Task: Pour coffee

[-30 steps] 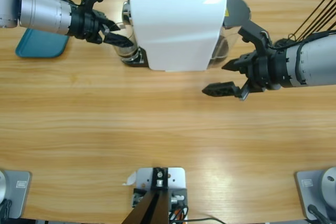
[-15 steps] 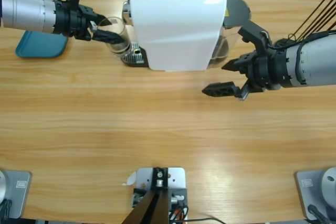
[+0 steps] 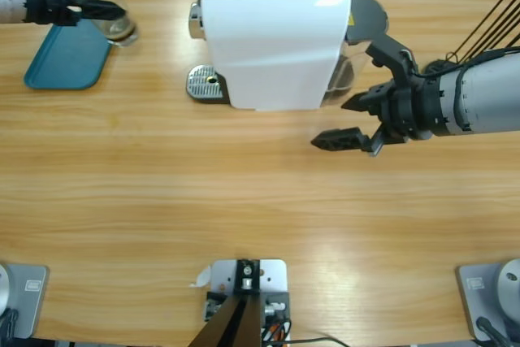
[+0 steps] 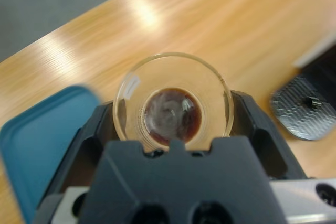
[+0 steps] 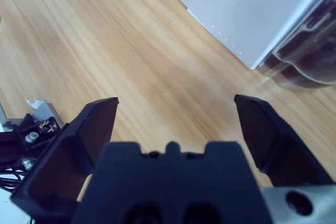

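Left hand (image 3: 104, 14) has carried glass (image 3: 119, 22) (coffee (image 4: 172, 116) inside) beside tray (image 3: 65, 58).

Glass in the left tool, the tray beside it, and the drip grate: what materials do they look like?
Glass: clear glass or hard plastic, glossy; the dark coffee and the left tool show through it.
Tray: likely plastic, uniform teal, smooth with rounded corners.
Drip grate: probably metal, silvery with a fine perforated pattern.

Fixed overhead view down on the table (image 3: 244, 193); two close wrist views, each sharing its wood.
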